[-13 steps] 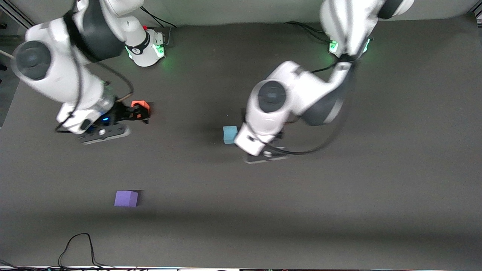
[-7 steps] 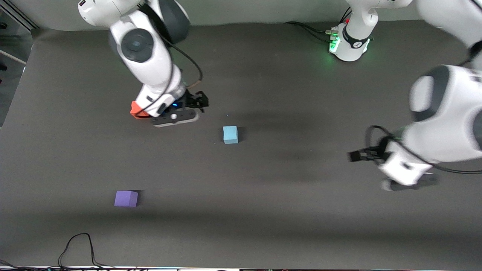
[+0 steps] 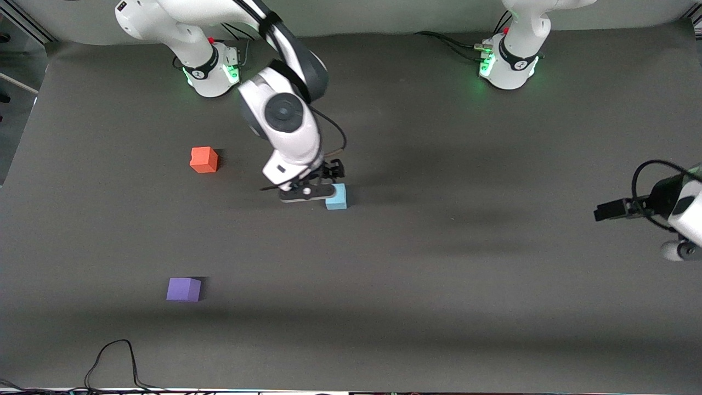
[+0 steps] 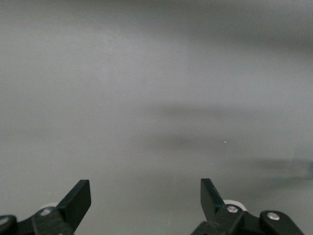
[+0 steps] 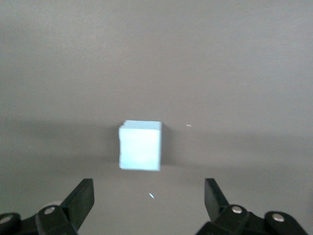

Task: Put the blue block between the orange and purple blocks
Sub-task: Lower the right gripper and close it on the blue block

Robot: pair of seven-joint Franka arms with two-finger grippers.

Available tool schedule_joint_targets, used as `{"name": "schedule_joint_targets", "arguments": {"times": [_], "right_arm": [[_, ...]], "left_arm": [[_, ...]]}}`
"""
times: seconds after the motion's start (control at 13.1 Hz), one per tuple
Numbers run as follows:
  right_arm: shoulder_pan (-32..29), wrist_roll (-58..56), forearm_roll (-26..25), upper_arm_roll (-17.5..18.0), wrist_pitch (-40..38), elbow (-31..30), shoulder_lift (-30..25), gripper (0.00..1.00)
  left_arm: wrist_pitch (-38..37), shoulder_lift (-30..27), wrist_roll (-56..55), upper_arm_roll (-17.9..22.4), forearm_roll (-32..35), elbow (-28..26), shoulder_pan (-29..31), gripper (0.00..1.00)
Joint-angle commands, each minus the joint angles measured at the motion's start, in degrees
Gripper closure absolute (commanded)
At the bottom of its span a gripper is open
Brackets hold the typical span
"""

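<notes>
The blue block lies on the dark mat near the middle of the table. My right gripper hangs over the mat right beside it, open and empty. In the right wrist view the blue block sits just ahead of the spread right gripper, not between its fingers. The orange block rests toward the right arm's end. The purple block lies nearer the front camera than the orange one. My left gripper waits over the left arm's end of the mat. The left gripper is open, with only bare mat below it.
The right arm's base and the left arm's base stand along the edge farthest from the front camera. A black cable loops onto the mat at the edge nearest the camera, close to the purple block.
My right arm swung from the orange block over to the blue block. My left arm pulled away from the blue block out to its own end of the table. No block moved.
</notes>
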Motion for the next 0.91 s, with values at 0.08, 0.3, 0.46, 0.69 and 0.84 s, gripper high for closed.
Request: {"name": "schedule_joint_targets", "arguments": {"times": [0.08,0.3,0.46,0.69,0.84], "right_arm": [[3.9,3.6,0.5,-0.9,11.2,-3.7,5.4,0.0],[3.9,3.5,0.4,-1.0,13.7,-3.8,7.6,0.0],[3.9,3.4,-0.1,-1.2,13.8,-3.8,8.1,0.0],[3.7,3.4,-0.3,-1.3,15.2,-4.1,9.4,0.0],[3.7,3.5,-0.3,-1.3,16.6,-4.3,10.3,0.0]], "left_arm": [[7.2,-13.1,0.8,-0.5,1.6,-17.0,-0.4,0.0],[6.9,-14.1,2.5,-0.7,1.6,-17.7,-0.6,0.0],[6.7,-14.1,2.9,-0.8,1.8,-17.6,-0.7,0.0],[6.6,-14.1,5.4,-0.8,1.8,-17.2,-0.7,0.0],[6.4,-13.8,4.7,-1.0,1.8,-17.2,-0.9,0.0]]}}
